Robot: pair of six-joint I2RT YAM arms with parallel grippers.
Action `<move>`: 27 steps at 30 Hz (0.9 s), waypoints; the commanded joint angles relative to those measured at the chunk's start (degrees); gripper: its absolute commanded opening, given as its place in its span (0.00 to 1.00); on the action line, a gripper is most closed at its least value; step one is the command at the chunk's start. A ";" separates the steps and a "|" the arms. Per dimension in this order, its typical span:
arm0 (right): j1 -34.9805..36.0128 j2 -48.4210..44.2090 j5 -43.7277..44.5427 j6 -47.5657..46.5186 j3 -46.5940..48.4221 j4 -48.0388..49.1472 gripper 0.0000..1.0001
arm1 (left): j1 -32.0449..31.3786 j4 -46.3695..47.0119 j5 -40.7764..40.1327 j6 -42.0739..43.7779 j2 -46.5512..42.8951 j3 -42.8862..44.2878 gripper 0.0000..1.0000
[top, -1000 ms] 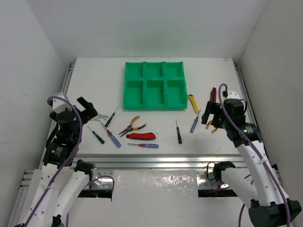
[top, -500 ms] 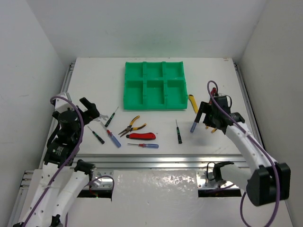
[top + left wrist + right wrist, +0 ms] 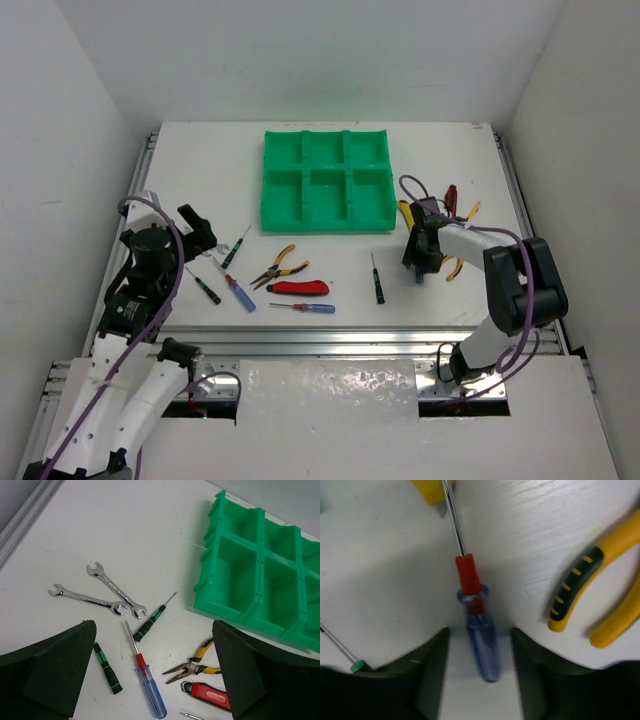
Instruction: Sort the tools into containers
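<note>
The green tray point(image 3: 325, 224) of containers stands at the table's far middle, its compartments showing nothing inside. Tools lie scattered in front of it. My right gripper point(image 3: 418, 262) is down at the table, closing. Its fingers point(image 3: 432, 670) straddle the handle of a blue screwdriver point(image 3: 479, 640) with a red collar, a gap on each side. My left gripper point(image 3: 195, 232) hangs open over two silver wrenches point(image 3: 112, 587), a green-and-black screwdriver point(image 3: 152, 620), another blue screwdriver point(image 3: 150, 687), yellow pliers point(image 3: 195, 665) and a red knife point(image 3: 210, 695).
Yellow-handled pliers point(image 3: 600, 595) lie just right of the right gripper, and a yellow knife point(image 3: 430, 490) sits at the blue screwdriver's tip. A black screwdriver point(image 3: 377, 280) lies to its left. A red-handled tool point(image 3: 450, 198) rests near the table's right edge.
The right arm swung left and down onto the blue screwdriver, and its fingers have narrowed around the handle. The left gripper shifted slightly and stays open.
</note>
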 commanded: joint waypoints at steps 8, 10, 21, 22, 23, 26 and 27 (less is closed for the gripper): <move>2.97 -2.76 -1.88 2.57 -2.32 6.11 0.07 | -0.53 3.36 2.48 1.37 1.62 -0.13 1.00; 4.11 -4.96 -1.09 2.57 -1.79 4.71 0.07 | -0.53 3.36 2.75 1.45 1.79 -0.13 1.00; 6.05 -4.38 -10.23 -8.84 11.46 12.34 0.07 | -0.53 3.54 3.54 1.89 2.41 -0.13 1.00; 6.05 -2.70 -10.32 -9.90 13.13 12.87 0.07 | -0.53 3.54 3.63 1.89 2.32 -0.13 1.00; 6.14 -0.95 -11.10 -11.22 17.07 12.87 0.07 | -0.53 3.54 3.54 1.89 2.41 -0.13 1.00; 6.14 6.79 -11.54 -14.74 25.85 10.16 0.07 | -0.53 3.54 3.80 1.98 2.58 -0.22 1.00; 6.14 9.42 -11.29 -16.05 27.37 10.15 0.07 | -0.62 3.54 3.89 1.98 2.76 -0.13 1.00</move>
